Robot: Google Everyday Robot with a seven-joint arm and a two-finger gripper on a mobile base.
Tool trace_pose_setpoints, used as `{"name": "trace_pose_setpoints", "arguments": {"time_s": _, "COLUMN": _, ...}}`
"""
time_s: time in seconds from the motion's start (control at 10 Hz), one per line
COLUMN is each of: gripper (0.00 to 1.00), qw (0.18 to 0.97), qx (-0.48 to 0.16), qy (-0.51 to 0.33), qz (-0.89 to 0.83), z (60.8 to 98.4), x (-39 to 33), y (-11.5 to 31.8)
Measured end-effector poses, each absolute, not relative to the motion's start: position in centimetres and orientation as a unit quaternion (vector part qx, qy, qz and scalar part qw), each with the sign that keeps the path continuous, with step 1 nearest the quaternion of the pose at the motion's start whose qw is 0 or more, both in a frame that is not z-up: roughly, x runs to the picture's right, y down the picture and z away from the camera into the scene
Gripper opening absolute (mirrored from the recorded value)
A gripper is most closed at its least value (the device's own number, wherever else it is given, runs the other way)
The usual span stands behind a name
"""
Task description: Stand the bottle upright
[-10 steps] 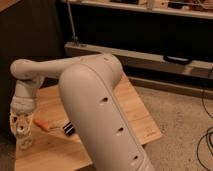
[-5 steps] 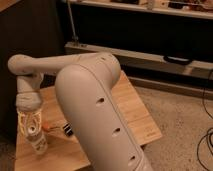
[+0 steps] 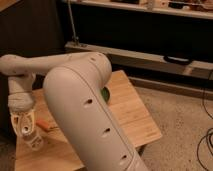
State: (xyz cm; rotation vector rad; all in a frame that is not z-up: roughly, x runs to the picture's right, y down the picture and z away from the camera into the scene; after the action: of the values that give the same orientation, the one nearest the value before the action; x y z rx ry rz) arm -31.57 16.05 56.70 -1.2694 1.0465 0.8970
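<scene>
From my station I see the white two-finger gripper [image 3: 29,134] well above the left end of the pale wooden slatted table [image 3: 131,116], close to its front-left corner. The big white arm link [image 3: 87,115] fills the middle of the view and hides much of the tabletop behind it.

Below the gripper's cage-like frame there is a small slim whitish-clear plastic bottle [image 3: 34,141], and it appears to be tilted, slanting down to the right. I cannot tell whether the pincer is clamped on it or just around it, nor whether the bottle's base truly rests on the table. Just to the right of the gripper lies a small orange marker-like stick [image 3: 42,124] flat on the boards. A green rounded object [image 3: 105,93] peeks out beside the arm toward the table's far side; I cannot say what it is.

My judgement: the task looks still under way. The bottle appears tilted at the left end, so what remains is to get it upright on its base, with the pincer free of it and lifted clear without tipping it.
</scene>
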Motion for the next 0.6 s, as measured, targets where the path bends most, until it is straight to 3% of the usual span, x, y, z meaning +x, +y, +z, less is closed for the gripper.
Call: {"name": "trace_pose_setpoints", "arguments": {"time_s": 0.6, "gripper": 0.14, "qw": 0.589, "qx": -0.536, "qy": 0.463, "qz": 0.389, "z": 57.5, "x": -31.8, "y": 16.6}}
